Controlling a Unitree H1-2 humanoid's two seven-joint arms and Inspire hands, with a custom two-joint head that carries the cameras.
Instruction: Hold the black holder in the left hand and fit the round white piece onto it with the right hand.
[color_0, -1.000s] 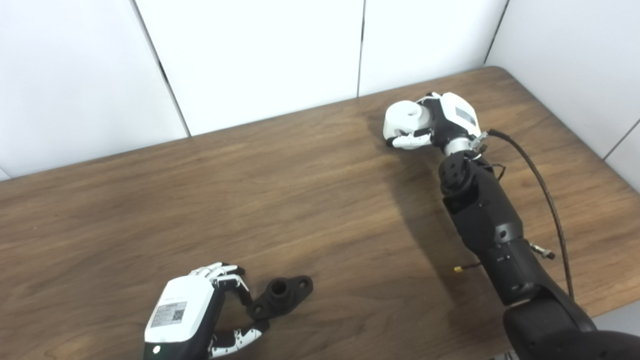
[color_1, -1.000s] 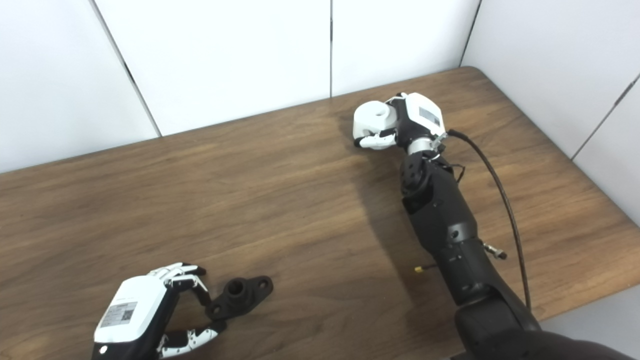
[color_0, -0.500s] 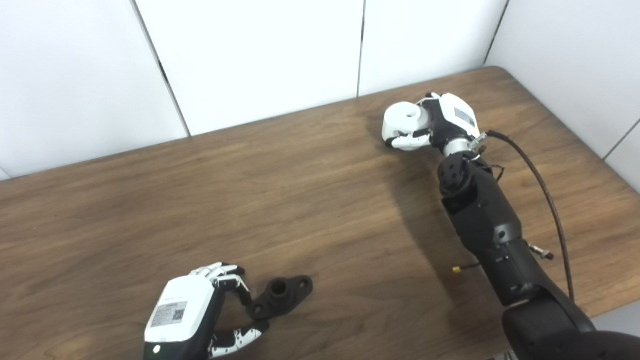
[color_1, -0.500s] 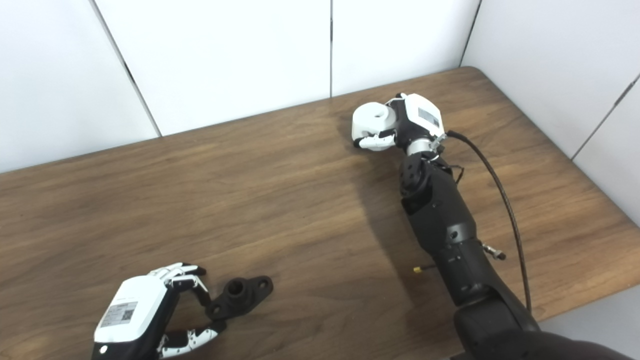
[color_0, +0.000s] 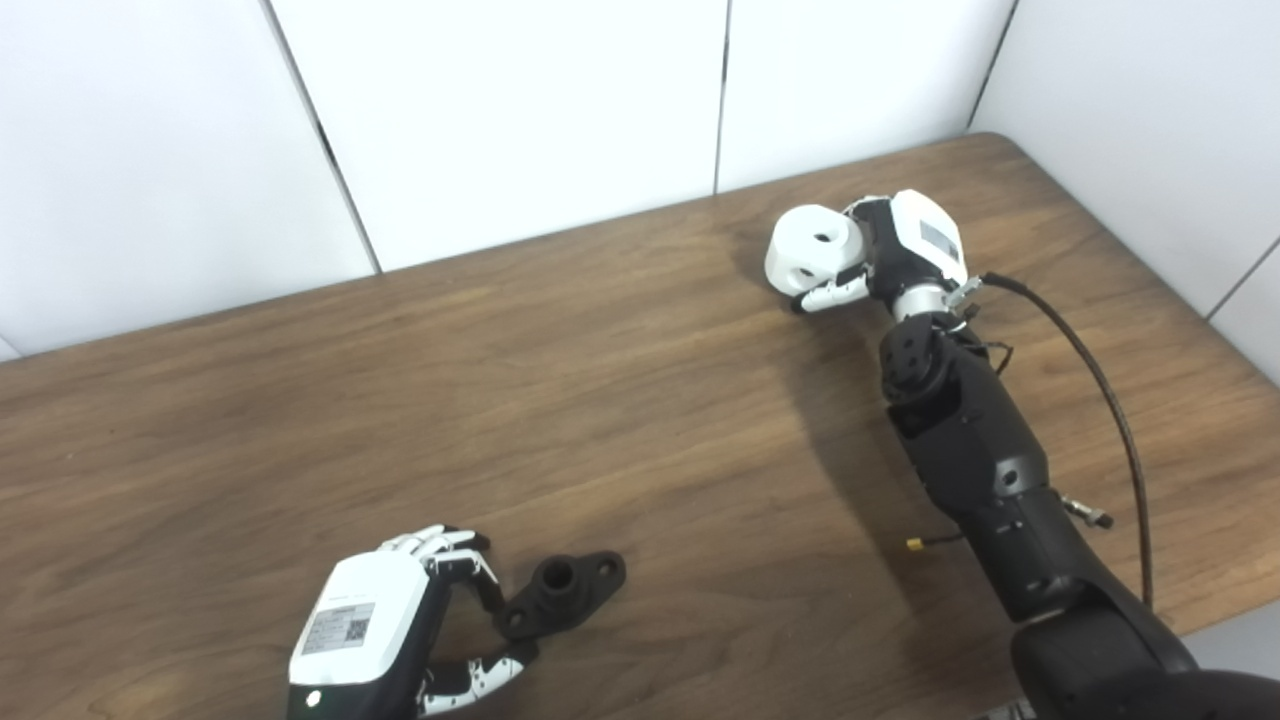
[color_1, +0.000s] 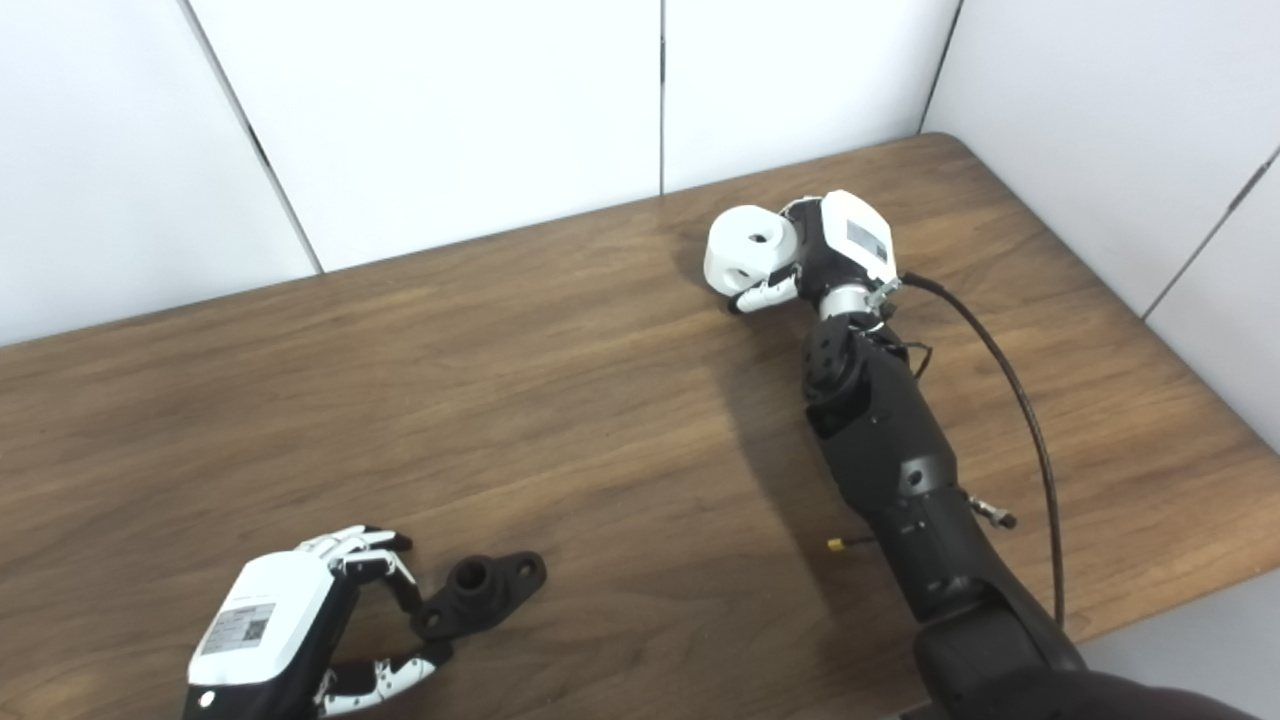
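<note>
The black holder (color_0: 565, 590), a small flanged piece with a centre hole, lies flat on the wooden table (color_0: 620, 400) near the front left. My left hand (color_0: 385, 625) sits beside it, fingers and thumb pinched on its left flange. Far back on the right, my right hand (color_0: 900, 250) is shut on the round white piece (color_0: 812, 245). The piece is on the table, its centre hole facing up. The same piece (color_1: 745, 250) and holder (color_1: 480, 590) show in the right eye view.
White wall panels (color_0: 520, 120) close off the table's back and right sides. A black cable (color_0: 1090, 370) loops off my right forearm over the table's right part. A small yellow-tipped pin (color_0: 915, 543) sticks out of the forearm.
My right hand has turned the white piece, so a hole in its side now shows, and the hand has shifted slightly right. The left hand and holder have not moved.
</note>
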